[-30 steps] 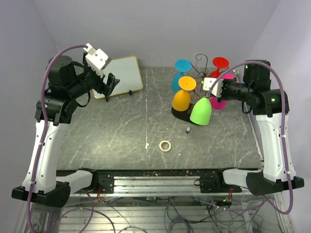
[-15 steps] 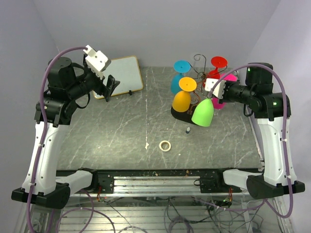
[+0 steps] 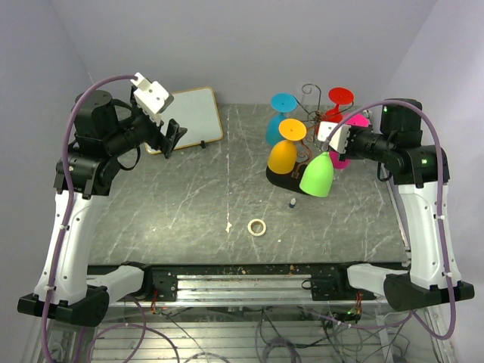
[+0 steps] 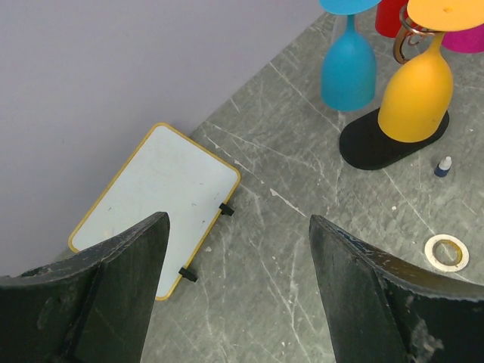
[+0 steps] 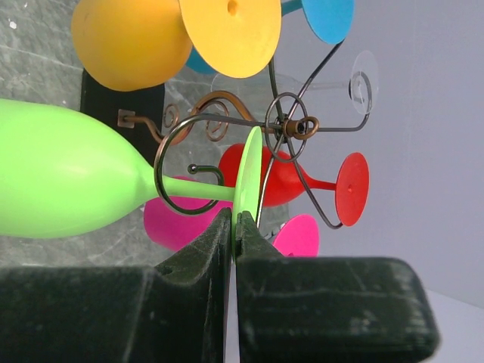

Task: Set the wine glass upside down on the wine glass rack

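While my right pincer (image 5: 234,224) pinches the foot of the green wine glass (image 5: 72,181), its stem just ahead lies inside a curled hook of the wine glass rack (image 5: 291,127); next, I judge, seat it, then let go.

A robotics lab test cell. Plain pale lilac walls (image 3: 227,45) box in a grey marble-patterned surface (image 3: 189,204). A white and black left arm (image 3: 68,227) and right arm (image 3: 423,219) are bolted to a metal rail (image 3: 249,281) at its near edge, with loose cables (image 3: 265,333) tangled underneath.
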Controlling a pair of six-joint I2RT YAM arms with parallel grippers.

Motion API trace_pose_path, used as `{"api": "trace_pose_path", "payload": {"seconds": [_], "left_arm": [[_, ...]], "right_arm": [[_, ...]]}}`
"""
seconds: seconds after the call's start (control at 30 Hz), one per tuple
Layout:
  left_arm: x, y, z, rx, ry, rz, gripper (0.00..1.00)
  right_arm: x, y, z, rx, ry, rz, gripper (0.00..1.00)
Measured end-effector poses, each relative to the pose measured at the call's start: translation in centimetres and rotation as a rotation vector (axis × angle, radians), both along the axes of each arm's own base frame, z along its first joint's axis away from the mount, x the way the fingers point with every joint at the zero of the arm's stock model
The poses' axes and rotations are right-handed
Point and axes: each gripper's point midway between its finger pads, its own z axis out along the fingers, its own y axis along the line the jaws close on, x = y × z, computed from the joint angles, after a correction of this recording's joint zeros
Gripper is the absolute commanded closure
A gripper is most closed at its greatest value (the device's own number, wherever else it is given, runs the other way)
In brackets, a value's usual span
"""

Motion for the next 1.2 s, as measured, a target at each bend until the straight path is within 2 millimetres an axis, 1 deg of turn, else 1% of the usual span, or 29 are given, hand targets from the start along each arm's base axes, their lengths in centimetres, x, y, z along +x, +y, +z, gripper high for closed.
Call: {"api": "trace_pose_path", "payload": {"seconds": [0.6, 0.8, 1.2], "left_arm": [[0.0, 0.0, -0.3, 0.009, 0.004, -0.005, 0.15], [0.0, 0.0, -0.4, 0.011, 0.003, -0.006, 0.15], [0.1, 0.1, -1.1, 0.020, 0.018, -0.006, 0.15]], "right_arm": [[0.5, -0.3, -1.6, -0.017, 0.028, -0.017, 0.94], [0.5, -0.3, -1.8, -0.018, 0.032, -0.017, 0.90], [0.5, -0.4, -2.2, -0.020, 0.043, -0.022, 0.83]]}}
